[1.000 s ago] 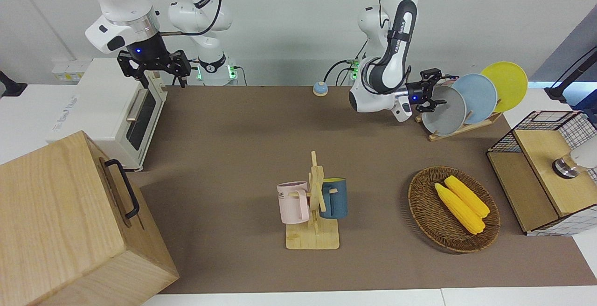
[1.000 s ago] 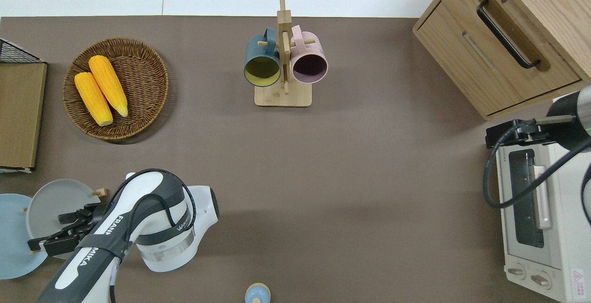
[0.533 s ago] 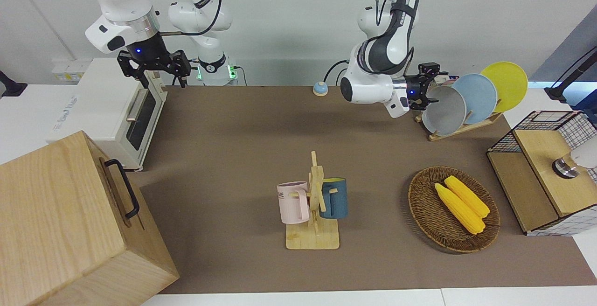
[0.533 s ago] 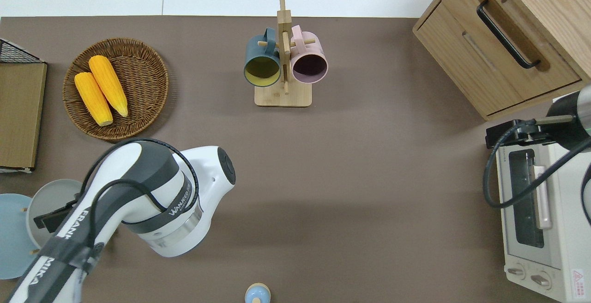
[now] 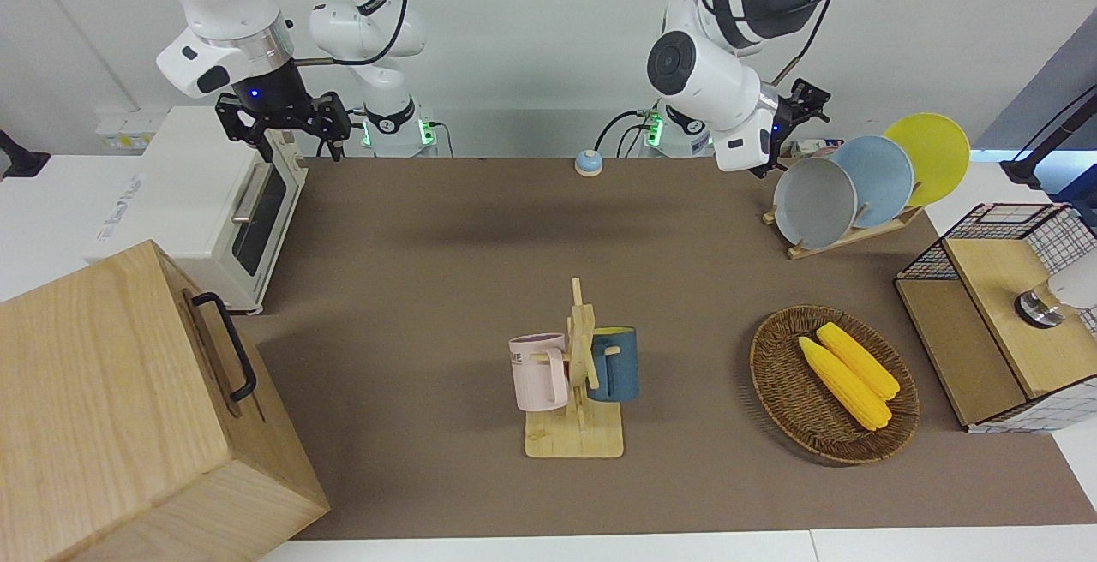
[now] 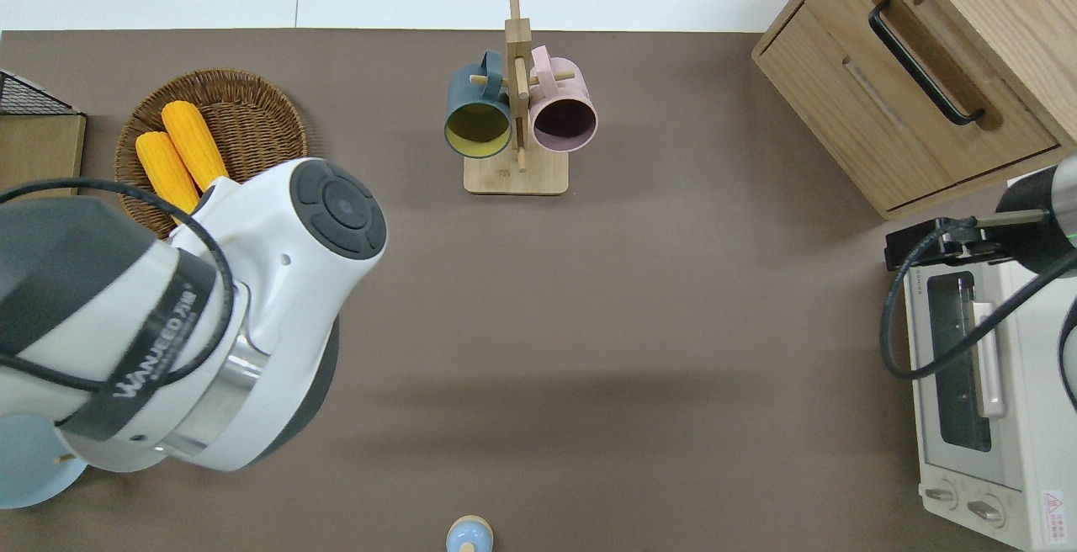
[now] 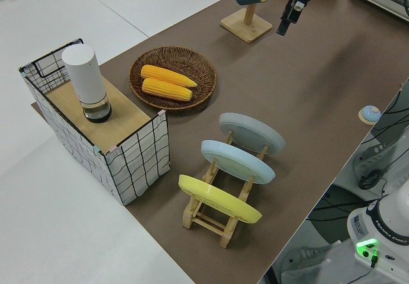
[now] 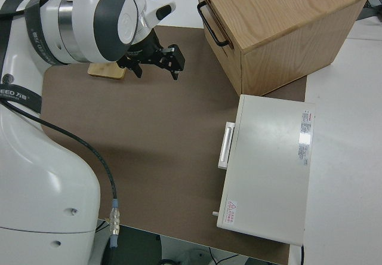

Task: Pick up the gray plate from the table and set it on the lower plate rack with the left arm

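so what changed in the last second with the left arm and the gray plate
The left end effector let go of the gray plate and the left arm lifted up and away from the rack. The plate stays slotted beside the blue plate. The right arm stayed parked.

Front and overhead views: we see two white jointed arms w/ glossy rounded shells. Left arm [image 5: 716, 56]: dark gray/black segment at the upper link, round black end cap on one joint, black cable looped alongside; overhead view shows a dark band lettered in white and a polished metal ring below it. Left gripper [image 5: 793, 121]: black, angular, w/ a small blue light. Right arm [image 5: 227, 5]: white shell, metal ring at the wrist, black oval mark on the wrist housing, thin black cable arcing from it. Right gripper [image 5: 283, 116]: black bracketed body, blue light on top. Arm bases show green indicator lights.
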`<state>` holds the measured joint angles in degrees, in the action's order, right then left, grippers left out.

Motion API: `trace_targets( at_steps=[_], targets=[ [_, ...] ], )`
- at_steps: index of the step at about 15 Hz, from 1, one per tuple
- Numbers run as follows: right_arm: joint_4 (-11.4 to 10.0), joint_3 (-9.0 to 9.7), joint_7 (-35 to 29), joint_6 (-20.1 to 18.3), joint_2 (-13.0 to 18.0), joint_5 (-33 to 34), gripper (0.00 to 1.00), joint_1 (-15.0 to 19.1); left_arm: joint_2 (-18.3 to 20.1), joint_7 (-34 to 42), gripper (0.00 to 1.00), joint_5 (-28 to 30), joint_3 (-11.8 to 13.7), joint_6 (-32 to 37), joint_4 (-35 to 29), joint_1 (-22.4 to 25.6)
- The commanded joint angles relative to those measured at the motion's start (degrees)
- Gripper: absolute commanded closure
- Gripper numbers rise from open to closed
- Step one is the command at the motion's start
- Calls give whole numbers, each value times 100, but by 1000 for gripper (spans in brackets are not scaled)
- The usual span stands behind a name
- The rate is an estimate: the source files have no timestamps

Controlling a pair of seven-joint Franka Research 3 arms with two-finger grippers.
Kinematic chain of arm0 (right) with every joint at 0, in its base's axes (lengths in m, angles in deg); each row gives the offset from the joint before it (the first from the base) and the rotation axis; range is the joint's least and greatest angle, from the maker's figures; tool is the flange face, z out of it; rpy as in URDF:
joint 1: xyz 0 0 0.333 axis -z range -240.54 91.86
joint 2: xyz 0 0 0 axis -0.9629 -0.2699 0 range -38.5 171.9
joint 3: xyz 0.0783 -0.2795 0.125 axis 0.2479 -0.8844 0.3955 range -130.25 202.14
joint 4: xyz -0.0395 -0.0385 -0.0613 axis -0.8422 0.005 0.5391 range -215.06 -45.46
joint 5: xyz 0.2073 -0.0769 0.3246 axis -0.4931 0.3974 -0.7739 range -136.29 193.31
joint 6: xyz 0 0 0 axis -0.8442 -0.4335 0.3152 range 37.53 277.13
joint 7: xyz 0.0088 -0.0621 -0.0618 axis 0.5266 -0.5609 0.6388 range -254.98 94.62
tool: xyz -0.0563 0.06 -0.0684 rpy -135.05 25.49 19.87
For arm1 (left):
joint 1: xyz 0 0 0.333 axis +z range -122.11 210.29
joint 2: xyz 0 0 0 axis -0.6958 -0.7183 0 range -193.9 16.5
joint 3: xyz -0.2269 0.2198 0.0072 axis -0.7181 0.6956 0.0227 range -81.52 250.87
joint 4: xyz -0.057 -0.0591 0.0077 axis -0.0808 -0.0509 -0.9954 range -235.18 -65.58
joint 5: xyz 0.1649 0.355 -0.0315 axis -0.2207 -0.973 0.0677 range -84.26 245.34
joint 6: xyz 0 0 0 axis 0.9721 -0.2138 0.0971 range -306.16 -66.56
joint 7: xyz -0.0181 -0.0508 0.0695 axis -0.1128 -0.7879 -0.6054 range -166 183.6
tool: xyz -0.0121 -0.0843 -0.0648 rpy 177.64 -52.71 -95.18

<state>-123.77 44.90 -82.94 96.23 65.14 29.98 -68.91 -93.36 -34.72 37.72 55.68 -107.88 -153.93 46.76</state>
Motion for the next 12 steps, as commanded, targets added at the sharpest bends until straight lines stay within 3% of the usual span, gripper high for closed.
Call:
trace_targets(
  at_steps=[1,4,8,10,12],
  targets=[
    [37,-34,-22,-5,-2,-15,17,-42,-88,1412,9,642,61,69,705,162],
    [37,-34,-22,-5,-2,-15,17,-42,-88,2161,7,1967,52,-211,1119,881],
    [37,-34,-22,-5,-2,-15,17,-42,0,2848,7,3778,43,-703,1146,1858],
    [37,-34,-22,-5,-2,-15,17,-42,9,2963,7,4272,43,-976,1146,2000],
    [37,-34,-22,-5,-2,-15,17,-42,9,2989,7,4265,-18,-1100,1146,1931]
  ],
)
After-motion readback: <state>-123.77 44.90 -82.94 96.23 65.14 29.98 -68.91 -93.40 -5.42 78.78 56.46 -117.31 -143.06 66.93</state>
